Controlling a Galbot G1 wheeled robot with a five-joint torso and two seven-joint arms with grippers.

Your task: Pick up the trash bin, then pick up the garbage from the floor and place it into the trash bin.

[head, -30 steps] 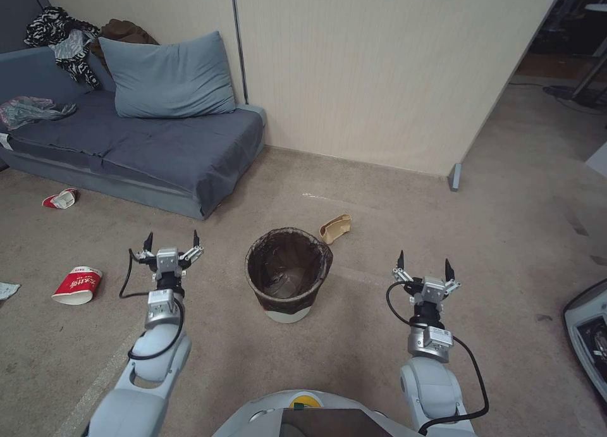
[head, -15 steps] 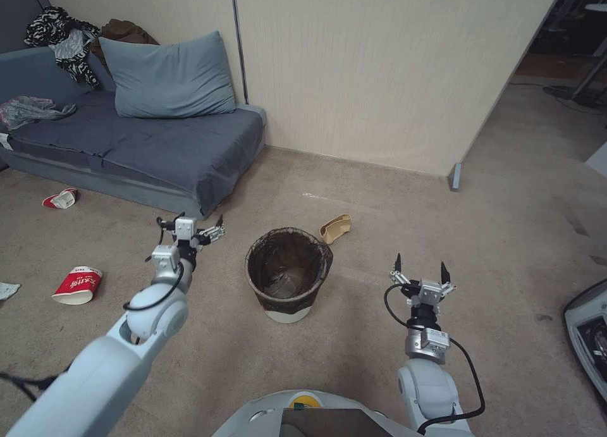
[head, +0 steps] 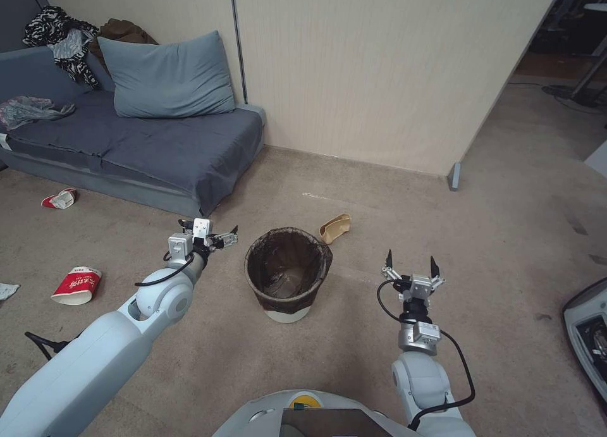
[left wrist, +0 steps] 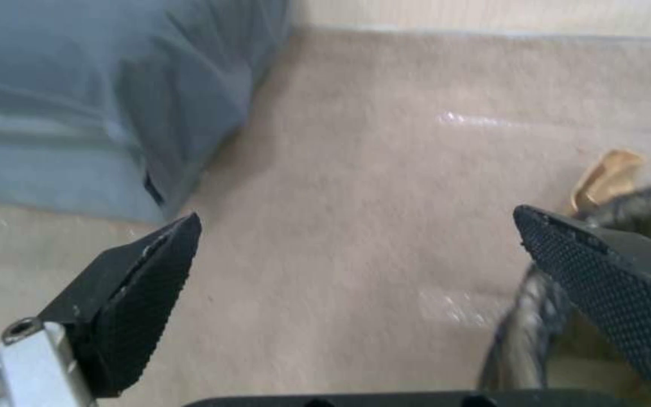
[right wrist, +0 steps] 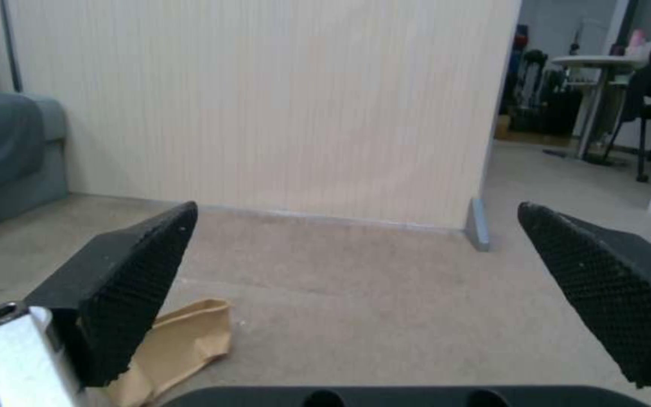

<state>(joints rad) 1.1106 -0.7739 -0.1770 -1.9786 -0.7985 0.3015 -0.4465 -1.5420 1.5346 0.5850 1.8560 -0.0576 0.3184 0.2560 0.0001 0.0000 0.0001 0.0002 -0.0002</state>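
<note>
The left gripper (head: 210, 233) hung just left of the trash bin (head: 288, 274), its jaws spread wide and empty, one fingertip (left wrist: 604, 265) near the bagged rim. The right gripper (head: 410, 266) waited to the bin's right, also spread wide. The bin stood upright on the carpet (head: 354, 336); paper cups (head: 76, 285) lay farther left, and a tan wrapper (head: 335, 227) lay just behind the bin.

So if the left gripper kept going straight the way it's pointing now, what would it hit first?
Probably bare carpet. The open left gripper points past the near left side of the trash bin, whose lined rim sits by one fingertip in the wrist view. Depth is unclear, so that fingertip might clip the rim.
</note>
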